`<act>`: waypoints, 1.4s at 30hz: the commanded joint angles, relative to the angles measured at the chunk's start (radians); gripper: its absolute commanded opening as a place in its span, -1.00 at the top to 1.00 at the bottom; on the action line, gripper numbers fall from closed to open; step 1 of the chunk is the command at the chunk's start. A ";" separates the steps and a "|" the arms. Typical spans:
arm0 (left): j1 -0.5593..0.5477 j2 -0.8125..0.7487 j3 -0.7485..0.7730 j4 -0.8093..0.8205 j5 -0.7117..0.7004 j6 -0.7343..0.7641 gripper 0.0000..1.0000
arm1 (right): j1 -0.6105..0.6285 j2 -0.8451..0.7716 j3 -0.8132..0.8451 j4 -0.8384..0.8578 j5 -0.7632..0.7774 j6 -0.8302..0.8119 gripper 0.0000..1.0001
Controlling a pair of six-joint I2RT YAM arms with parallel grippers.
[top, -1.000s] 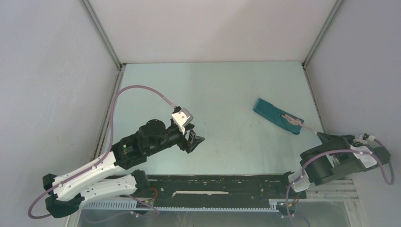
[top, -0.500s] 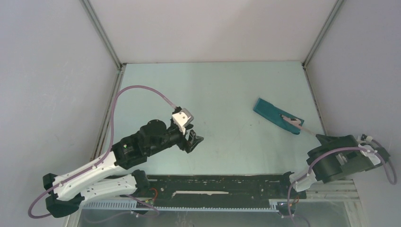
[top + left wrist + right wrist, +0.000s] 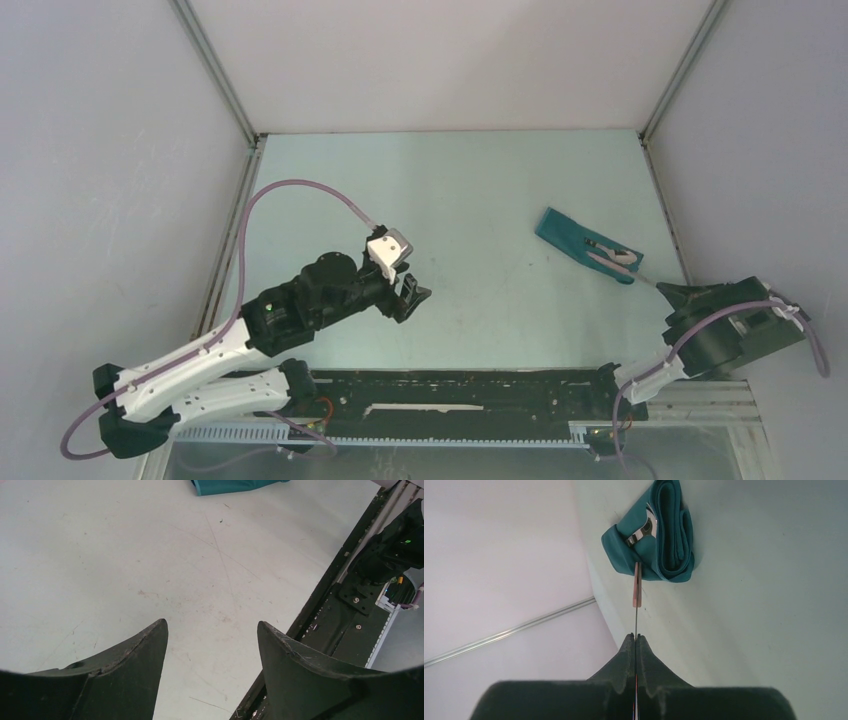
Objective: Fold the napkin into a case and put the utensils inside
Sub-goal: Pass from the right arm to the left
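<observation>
The right gripper [image 3: 636, 639], pinched shut on the blade end of a thin, stiff, likely slippery knife [image 3: 637, 585], holds its handle out towards the soft case [image 3: 674, 545] just ahead, beside the spoon [image 3: 644, 529]; the left gripper [image 3: 212, 645] hangs open, empty.

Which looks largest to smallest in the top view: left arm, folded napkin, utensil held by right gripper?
Left arm
Folded napkin
Utensil in the right gripper, a thin sliver partly over the napkin
</observation>
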 commanded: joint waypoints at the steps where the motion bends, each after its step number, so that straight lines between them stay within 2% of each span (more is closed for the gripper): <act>1: -0.007 0.005 0.013 0.008 -0.014 0.024 -0.46 | 0.037 0.088 0.065 0.008 -0.008 0.012 1.00; 9: -0.007 0.019 0.016 0.003 -0.022 0.027 -0.46 | 0.056 0.156 0.096 0.022 -0.007 0.031 1.00; 13: -0.007 0.027 0.017 0.002 -0.021 0.026 -0.46 | 0.084 0.137 0.092 0.076 -0.004 0.064 1.00; 19: -0.007 0.033 0.024 0.003 -0.022 0.006 -0.51 | 0.071 -0.068 0.057 0.227 0.056 0.214 1.00; 23: -0.007 0.037 0.026 0.003 -0.024 -0.015 -0.62 | 0.065 -0.243 0.112 0.159 0.166 0.215 1.00; 28: -0.007 0.051 0.034 0.002 -0.003 -0.048 -0.65 | 0.057 -0.420 0.151 0.124 0.228 0.249 1.00; 32: 0.031 0.065 0.049 0.001 0.041 -0.102 -0.66 | 0.229 -0.513 0.170 0.179 0.230 0.304 1.00; 36: 0.143 0.093 0.088 0.021 0.171 -0.198 -0.69 | 0.559 -0.547 0.166 0.322 0.181 0.421 1.00; 39: 0.302 0.098 0.074 0.078 0.306 -0.309 -0.74 | 0.806 -0.568 0.157 0.452 0.161 0.494 1.00; 42: 0.467 0.102 0.016 0.185 0.409 -0.493 -0.93 | 1.001 -0.567 0.138 0.599 0.136 0.577 1.00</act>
